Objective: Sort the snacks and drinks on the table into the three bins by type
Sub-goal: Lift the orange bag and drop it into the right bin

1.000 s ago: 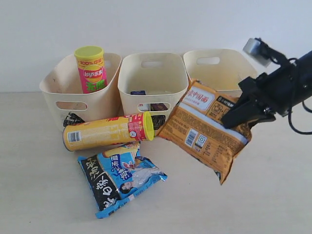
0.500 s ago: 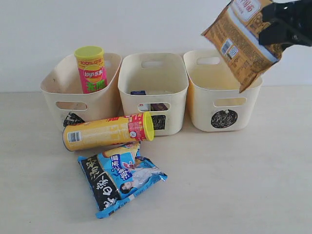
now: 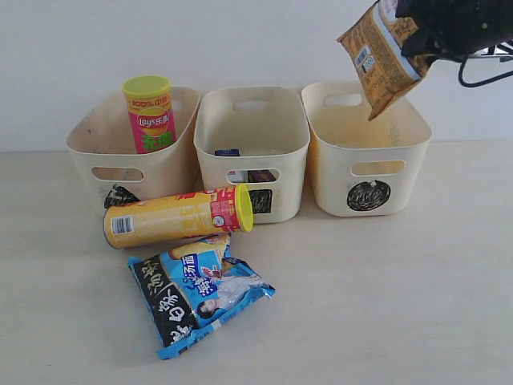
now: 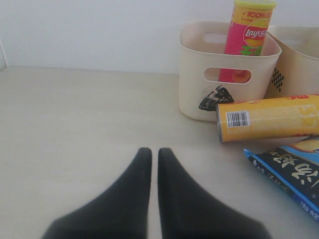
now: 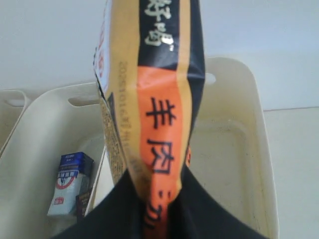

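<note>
Orange bag (image 3: 381, 56) is up in the air, clamped at its top end by the R gripper (image 3: 415, 38) and hanging tilted, low corner over the R bin (image 3: 369, 172), clear of the rim. Wrist cam: fingers pinch the bag's edge from both sides, R bin floor below it looks bare.

Next door, mid bin (image 3: 252, 136) has 2 cartons standing in it – blue carton (image 5: 70, 184) and a dark carton (image 5: 82, 203) just beside it. L bin (image 3: 120, 144) holds the pink tube (image 3: 150, 115), upright, lid above the rim.

On the table (image 3: 385, 305): yellow tube (image 3: 178, 216) on its side in front of the L and mid bins, lid end twd the mid bin. Blue bag (image 3: 196, 293) lies flat just in front of it – touching or nearly, can't tell.

L gripper (image 4: 154, 164) sits well above the table, well apart from the L bin, fingers together w/ a sliver between, holding nothing.
</note>
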